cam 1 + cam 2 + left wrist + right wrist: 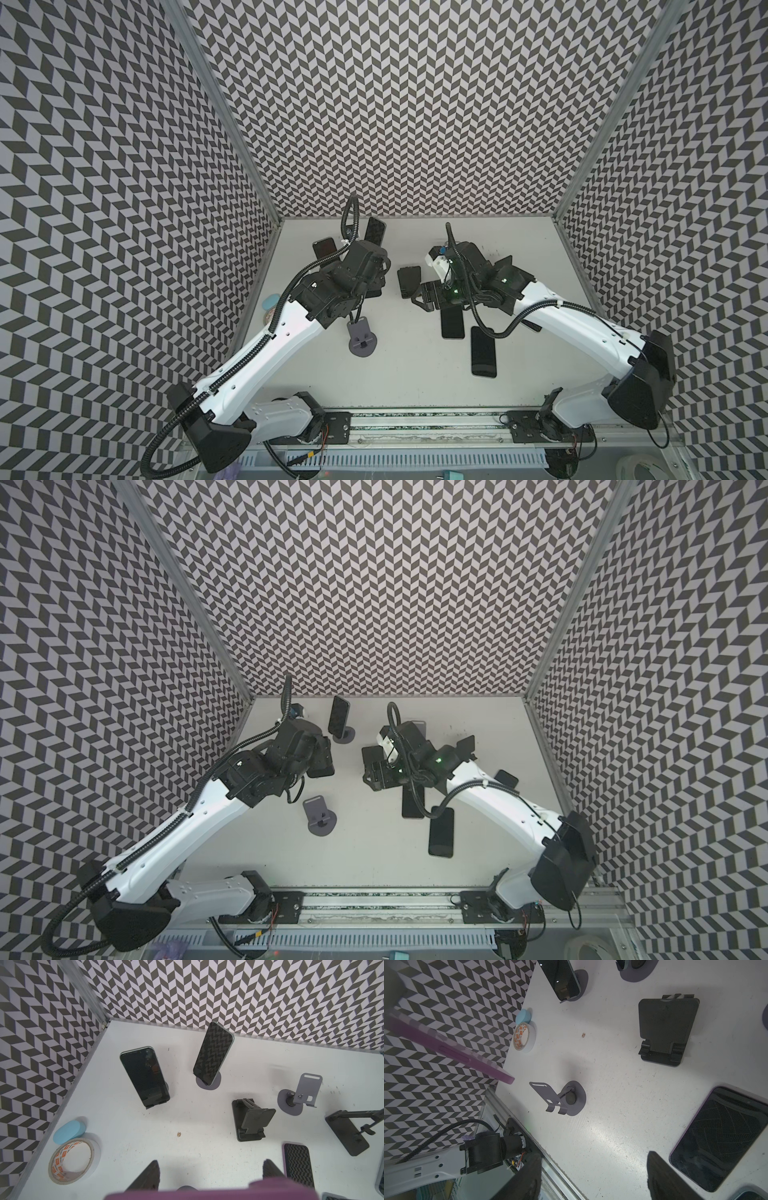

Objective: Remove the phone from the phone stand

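**Status.** Purple phone [446,1047] is hanging tilted in the air, clear of the empty grey stand [560,1099]. Its low end is pointing toward the stand's back plate w/o touching. Left tool [211,1161] is clamping the phone across the body. Grip depth cannot be told, as the phone is showing only as a blur at the wrist-view edge. Right tool [593,1154] is hovering w/ jaws apart and nothing between, just beside a flat phone [720,1138] lying on the tabletop [395,374].

**Hazards (judged):**
1. Slip. The case is looking smooth and the phone is hanging at an angle. A shallow or off-centre grip is risking rotation or a drop onto the grey stand.
2. Snag. Lowering straight down is risking a strike on the stand plate and tipping it.
3. Crowding. Flat phones and a black stand [252,1120] are occupying the middle, so a careless set-down is risking phone-on-phone contact.
4. Arm clash. Both tools are working near centre.
5. Two phones [145,1076] [214,1053] are leaning on stands near the back wall, so a wide swing is risking a knock-over.
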Controlling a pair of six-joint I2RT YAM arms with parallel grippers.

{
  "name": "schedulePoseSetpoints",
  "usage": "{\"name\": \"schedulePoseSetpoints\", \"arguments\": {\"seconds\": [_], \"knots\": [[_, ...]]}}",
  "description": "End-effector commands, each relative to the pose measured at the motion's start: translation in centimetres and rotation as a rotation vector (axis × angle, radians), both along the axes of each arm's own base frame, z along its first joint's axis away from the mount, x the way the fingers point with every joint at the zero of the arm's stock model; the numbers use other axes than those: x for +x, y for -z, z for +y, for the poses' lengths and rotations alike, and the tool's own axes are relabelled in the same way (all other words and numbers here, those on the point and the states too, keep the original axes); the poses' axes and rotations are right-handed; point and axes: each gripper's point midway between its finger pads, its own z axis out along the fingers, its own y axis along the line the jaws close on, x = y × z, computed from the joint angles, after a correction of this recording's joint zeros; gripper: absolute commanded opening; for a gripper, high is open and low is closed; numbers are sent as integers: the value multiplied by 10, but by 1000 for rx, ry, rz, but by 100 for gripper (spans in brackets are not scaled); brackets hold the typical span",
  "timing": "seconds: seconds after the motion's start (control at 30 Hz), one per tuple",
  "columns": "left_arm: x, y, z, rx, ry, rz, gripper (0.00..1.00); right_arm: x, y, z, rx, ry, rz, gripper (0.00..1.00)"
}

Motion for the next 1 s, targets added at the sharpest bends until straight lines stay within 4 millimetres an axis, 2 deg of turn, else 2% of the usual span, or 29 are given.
{"name": "schedulePoseSetpoints", "arguments": {"seconds": [0.0, 0.47, 0.77, 0.97], "knots": [[9, -28, -10, -38, 18, -81, 65, 7, -24, -9, 37, 49, -70, 77], [20, -11, -53, -37, 133, -34, 65, 21, -42, -23, 56, 106, -128, 77], [18, 5, -66, -56, 165, -2, 65, 20, -42, -27, 52, 114, -126, 77], [13, 24, -73, -69, 167, 35, 65, 16, -36, -31, 59, 115, -120, 77]]}}
